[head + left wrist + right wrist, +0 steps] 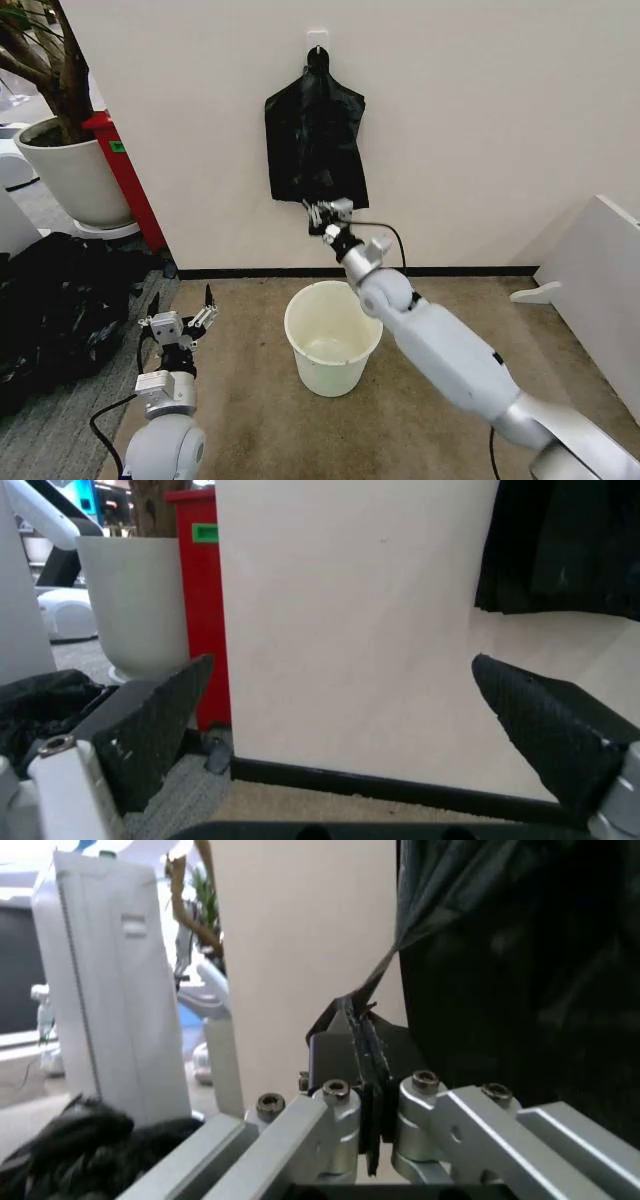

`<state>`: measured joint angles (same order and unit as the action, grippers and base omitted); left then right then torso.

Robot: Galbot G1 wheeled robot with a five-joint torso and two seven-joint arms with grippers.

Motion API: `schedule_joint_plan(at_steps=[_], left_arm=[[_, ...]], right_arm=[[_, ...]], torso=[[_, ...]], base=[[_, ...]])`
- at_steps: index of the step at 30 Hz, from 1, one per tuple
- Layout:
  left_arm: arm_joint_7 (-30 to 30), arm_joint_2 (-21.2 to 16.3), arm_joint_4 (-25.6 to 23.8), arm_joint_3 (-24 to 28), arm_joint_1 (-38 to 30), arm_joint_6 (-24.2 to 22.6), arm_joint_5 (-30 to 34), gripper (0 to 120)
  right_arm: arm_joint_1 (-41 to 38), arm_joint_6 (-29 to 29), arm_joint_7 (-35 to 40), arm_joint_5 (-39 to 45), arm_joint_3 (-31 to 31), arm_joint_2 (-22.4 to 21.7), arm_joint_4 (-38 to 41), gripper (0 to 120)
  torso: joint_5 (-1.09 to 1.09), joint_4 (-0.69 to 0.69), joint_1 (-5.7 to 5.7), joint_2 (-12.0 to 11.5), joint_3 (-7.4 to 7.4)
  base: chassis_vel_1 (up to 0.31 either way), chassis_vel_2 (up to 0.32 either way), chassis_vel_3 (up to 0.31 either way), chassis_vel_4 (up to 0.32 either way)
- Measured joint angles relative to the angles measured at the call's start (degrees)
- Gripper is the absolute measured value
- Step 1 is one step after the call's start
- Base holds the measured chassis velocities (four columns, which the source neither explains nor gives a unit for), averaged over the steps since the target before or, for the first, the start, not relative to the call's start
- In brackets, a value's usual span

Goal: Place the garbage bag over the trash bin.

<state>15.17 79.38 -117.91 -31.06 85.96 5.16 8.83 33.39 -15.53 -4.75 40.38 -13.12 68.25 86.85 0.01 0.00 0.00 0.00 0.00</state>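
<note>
Setting is looking like an office or lab corridor corner. A plain cream partition wall (480, 120) with black skirting is standing on brown short-pile carpet (260, 420). Beside the wall's left edge, a large white plant pot holding a tree (72, 170) and a red upright cabinet (128, 175) are sitting.

Bag (315, 140): glossy black film, hanging flat from a wall hook, lower edge pinched. Bin (332, 337): cream-white bucket, upright, open, on the floor below the bag.
</note>
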Motion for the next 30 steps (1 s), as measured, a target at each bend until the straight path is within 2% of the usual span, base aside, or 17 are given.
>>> schedule_joint_plan(at_steps=[6,15,19,21,23,30], left_arm=[[0.1,-0.5,-0.2,-0.2,0.6,0.2,0.1,100],[0.5,-1.2,-0.4,-0.4,0.7,0.5,0.4,100],[0.5,-1.3,-0.4,-0.4,0.6,0.5,0.4,100],[0.5,-1.3,-0.4,-0.4,0.6,0.5,0.4,100],[0.5,-1.3,-0.4,-0.3,0.5,0.5,0.4,100],[0.5,-1.2,-0.2,-0.2,0.5,0.5,0.3,100]], right_arm=[[3.9,-1.2,-0.9,-3.7,0.6,-0.4,0.8,0],[4.9,-2.1,1.1,-6.7,1.5,0.4,0.9,0],[4.4,-2.6,1.8,-6.9,2.3,0.0,1.7,16],[4.2,-2.7,2.1,-6.9,2.4,-0.1,2.0,20],[4.0,-2.7,3.0,-6.6,2.5,-0.5,2.6,28],[1.3,-0.3,7.8,-5.7,1.5,0.1,2.7,53]], torso=[[-0.01,0.01,0.00,0.0,0.00],[-0.01,0.01,0.00,0.0,0.00],[-0.01,0.01,0.00,0.0,0.00],[-0.01,0.00,0.00,0.0,0.00],[-0.01,0.00,0.00,0.0,0.00],[-0.01,0.00,0.00,0.0,0.00]], base=[[0.000,0.000,0.000,0.000],[0.000,0.000,0.000,0.000],[0.000,0.000,0.000,0.000],[0.000,0.000,0.000,0.000],[0.000,0.000,0.000,0.000],[0.000,0.000,0.000,0.000]])
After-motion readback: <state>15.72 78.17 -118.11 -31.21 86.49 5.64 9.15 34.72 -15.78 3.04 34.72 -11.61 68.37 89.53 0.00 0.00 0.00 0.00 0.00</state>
